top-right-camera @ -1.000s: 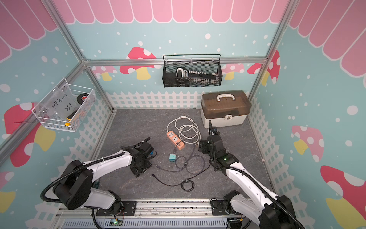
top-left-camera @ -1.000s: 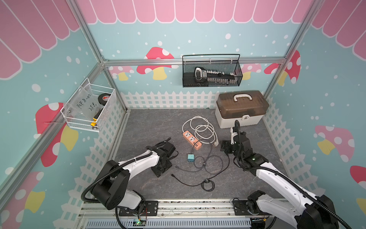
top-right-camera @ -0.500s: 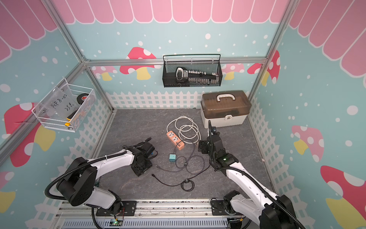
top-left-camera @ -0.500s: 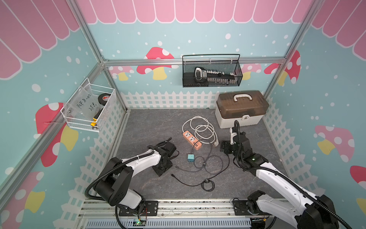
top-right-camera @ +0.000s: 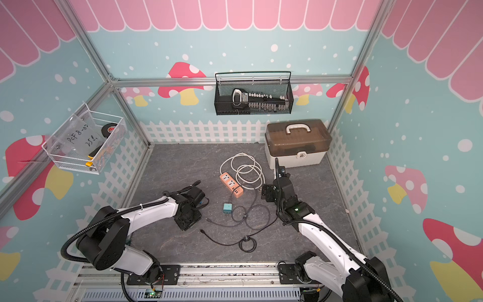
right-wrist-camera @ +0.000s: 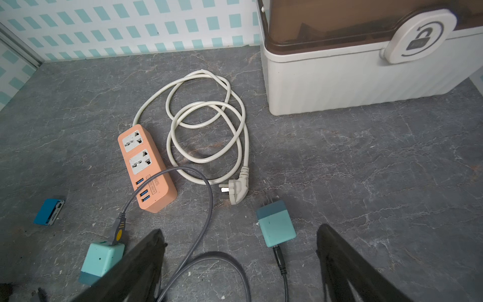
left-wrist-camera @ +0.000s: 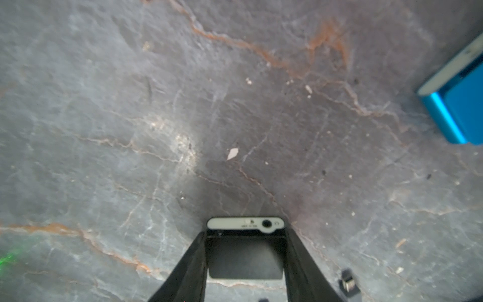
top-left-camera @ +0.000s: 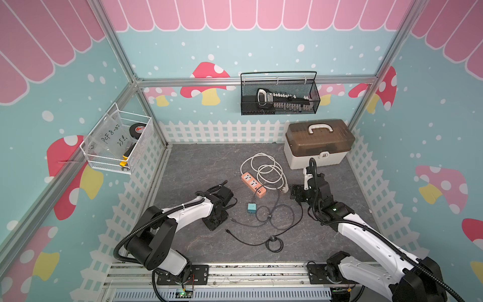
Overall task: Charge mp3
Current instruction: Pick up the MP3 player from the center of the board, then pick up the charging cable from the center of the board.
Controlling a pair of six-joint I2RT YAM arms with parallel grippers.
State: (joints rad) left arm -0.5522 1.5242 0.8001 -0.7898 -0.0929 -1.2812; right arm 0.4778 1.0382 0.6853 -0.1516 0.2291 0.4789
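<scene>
Tape roll (top-left-camera: 138,128) in white wire basket (top-left-camera: 142,147)

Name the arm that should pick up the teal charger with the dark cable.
Right. The right hand is open, with the teal charger just ahead of its fingers, near the orange power strip. The left hand is occupied, closed on the black mp3 player.

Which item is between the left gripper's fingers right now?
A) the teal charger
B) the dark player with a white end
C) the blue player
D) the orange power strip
B: the left wrist view shows the dark player, white end with a headphone jack, flanked by both fingers of the left gripper, while the blue player lies apart.
</scene>
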